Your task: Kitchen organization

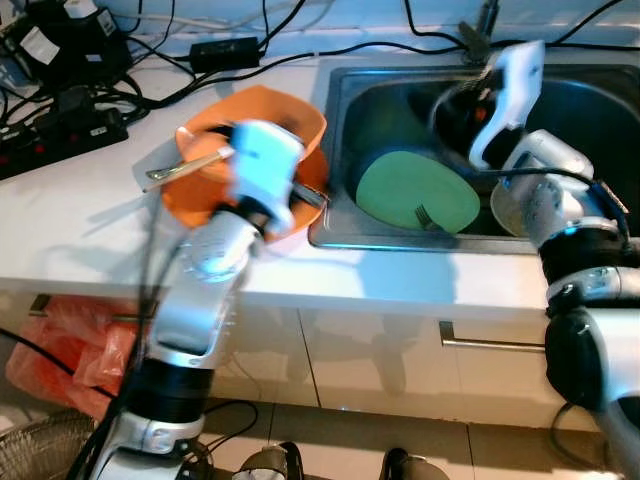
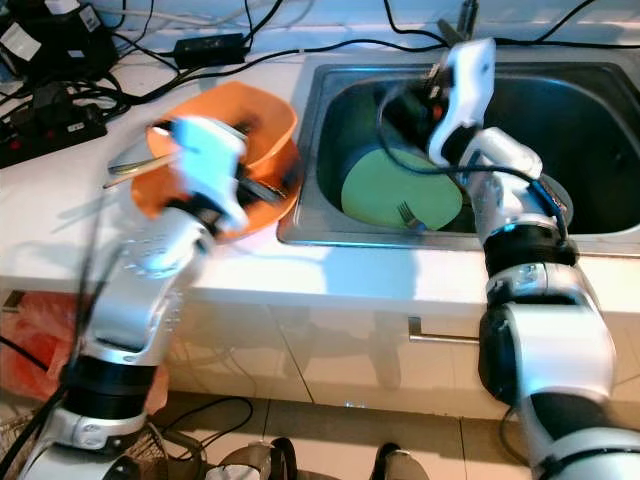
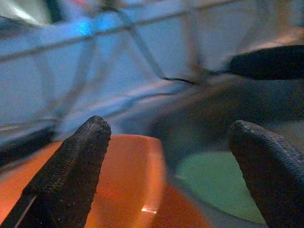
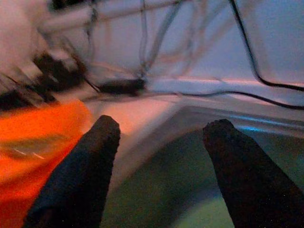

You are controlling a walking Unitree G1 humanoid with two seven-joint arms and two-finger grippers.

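I see my left gripper [image 3: 168, 156] over the stacked orange plastic bowl and plate that stand on the white countertop [image 1: 70, 215] just beside the steel sink [image 1: 345, 85], and its two black fingers [image 3: 71, 175] are apart with nothing between them. A metal spoon [image 1: 185, 168] lies across the bowl's rim. My right gripper [image 4: 159, 171] is above the sink, its fingers also spread and empty, and a round green plate [image 1: 415, 190] with a small fork [image 1: 427, 218] on it lies in the basin, near a pale bowl [image 1: 508, 205].
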